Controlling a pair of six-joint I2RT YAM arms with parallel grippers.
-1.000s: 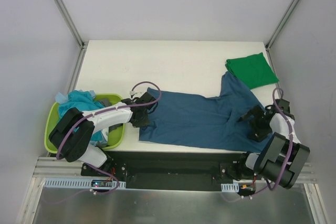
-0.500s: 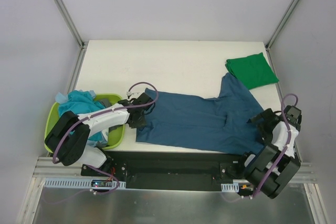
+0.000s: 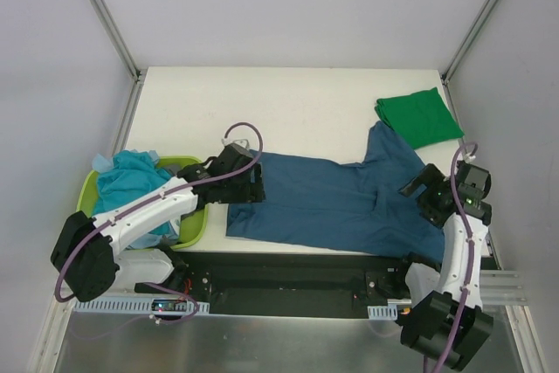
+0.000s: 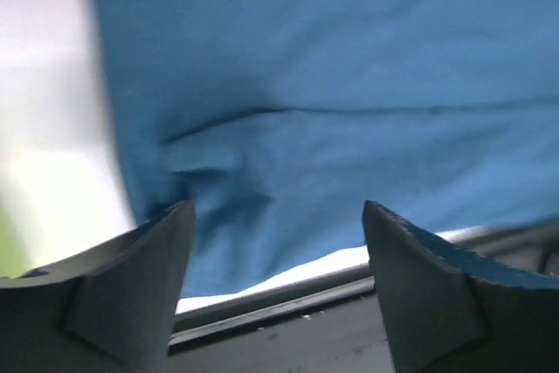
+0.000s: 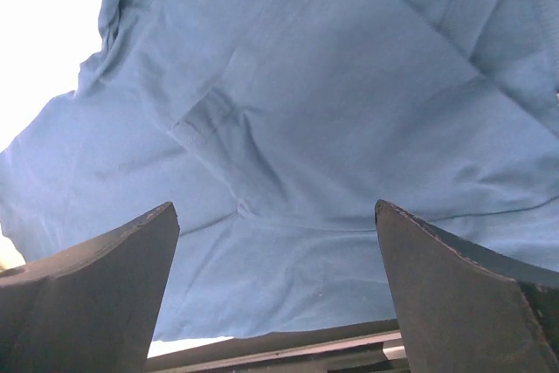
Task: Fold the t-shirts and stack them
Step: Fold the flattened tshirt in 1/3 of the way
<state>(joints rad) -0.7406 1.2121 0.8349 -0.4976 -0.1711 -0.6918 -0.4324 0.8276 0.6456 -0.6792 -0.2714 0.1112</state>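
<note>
Between the two end effectors: dark teal-blue t-shirt [image 3: 332, 203], spread flat along the near part of the white worktop [image 3: 288, 111], with one sleeve reaching away toward the far right.

Left end effector [image 3: 253, 188]: jaws apart, nothing between them, over the shirt's left edge, where the cloth puckers.

Right end effector [image 3: 422, 196]: jaws wide apart, empty, over the shirt's right end.

Beyond the right end effector: bright green t-shirt [image 3: 419, 117], folded, its near corner meeting the blue sleeve.

Left of the left end effector: lime-green basket [image 3: 85, 207], partly covered by the left arm, holding a crumpled light turquoise t-shirt [image 3: 131, 172].

Nearer than both: black base strip [image 3: 297, 272].
</note>
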